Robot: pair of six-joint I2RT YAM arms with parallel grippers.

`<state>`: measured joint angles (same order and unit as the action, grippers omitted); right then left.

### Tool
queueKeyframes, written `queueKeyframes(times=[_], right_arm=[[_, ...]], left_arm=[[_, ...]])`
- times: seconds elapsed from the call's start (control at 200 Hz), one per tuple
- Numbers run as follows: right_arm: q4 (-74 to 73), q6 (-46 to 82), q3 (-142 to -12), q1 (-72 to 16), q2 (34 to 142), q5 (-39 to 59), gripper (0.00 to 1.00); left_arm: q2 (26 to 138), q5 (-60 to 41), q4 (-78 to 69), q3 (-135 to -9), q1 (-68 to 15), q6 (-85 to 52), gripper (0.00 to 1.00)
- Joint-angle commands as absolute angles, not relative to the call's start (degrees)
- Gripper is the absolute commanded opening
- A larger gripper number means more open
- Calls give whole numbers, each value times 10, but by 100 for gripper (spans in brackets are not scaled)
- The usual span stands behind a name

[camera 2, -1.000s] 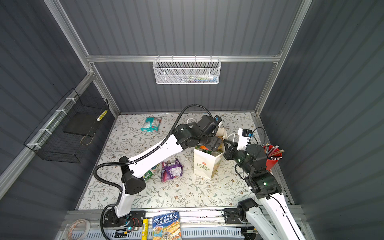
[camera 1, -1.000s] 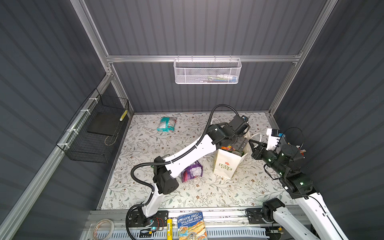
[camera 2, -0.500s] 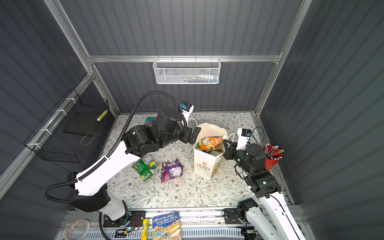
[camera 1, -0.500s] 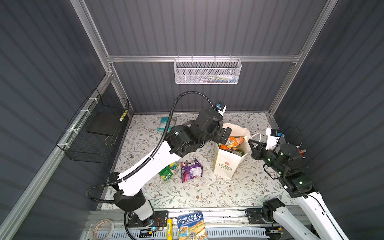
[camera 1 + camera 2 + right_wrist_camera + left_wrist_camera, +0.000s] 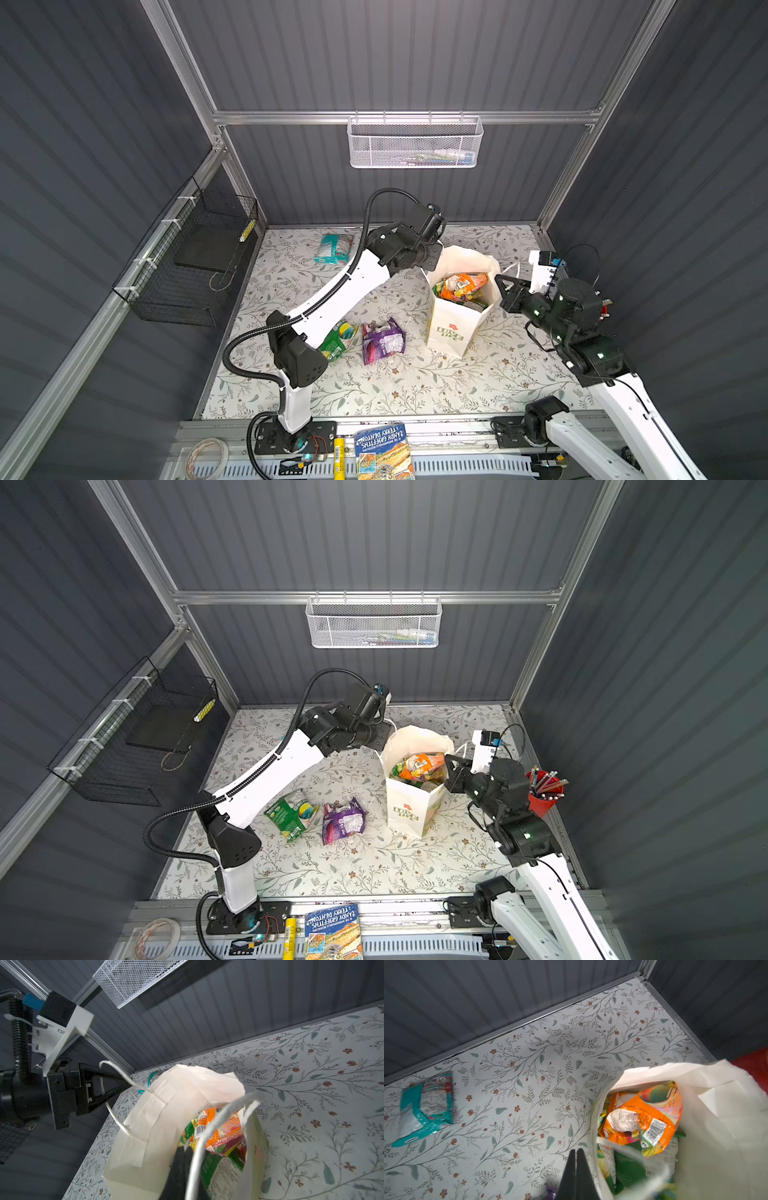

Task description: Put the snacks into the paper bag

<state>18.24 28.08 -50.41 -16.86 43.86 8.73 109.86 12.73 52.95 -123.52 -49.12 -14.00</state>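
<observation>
The white paper bag (image 5: 455, 332) (image 5: 409, 812) stands upright with its mouth open. Several snacks fill it, an orange packet (image 5: 461, 286) (image 5: 643, 1118) (image 5: 222, 1136) on top. On the table lie a green packet (image 5: 341, 337) (image 5: 291, 814), a purple packet (image 5: 382, 341) (image 5: 343, 821) and, near the back wall, a teal packet (image 5: 334, 248) (image 5: 425, 1109). My left gripper (image 5: 576, 1150) (image 5: 434, 255) (image 5: 128, 1084) is shut and empty at the bag's far left rim, beside a cord handle (image 5: 116, 1076). My right gripper (image 5: 185, 1149) (image 5: 503, 286) is shut at the right rim, the other cord handle (image 5: 207, 1136) running across it.
A red cup of pens (image 5: 544, 796) stands at the right wall behind my right arm. A blue-covered book (image 5: 384, 451) and a tape roll (image 5: 208, 457) lie on the front rail. A black wire basket (image 5: 191, 266) hangs on the left wall, a white one (image 5: 415, 143) on the back wall.
My left arm left the bag's mouth, lifted with its jaws open, then came down by the bag's far left rim and shut. The right arm has stayed put.
</observation>
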Motion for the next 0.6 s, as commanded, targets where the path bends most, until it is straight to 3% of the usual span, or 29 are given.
queueKeyframes(times=[0.0, 0.335, 0.595], right_arm=[[162, 281, -565, -167, 495, 99, 0], [172, 271, -765, -167, 637, 182, 0], [146, 253, -685, -163, 616, 150, 0]], left_arm=[[1095, 100, 520, -1273, -491, -155, 0], [1016, 136, 437, -1238, -491, -182, 0], [961, 135, 378, -1111, -491, -181, 0]])
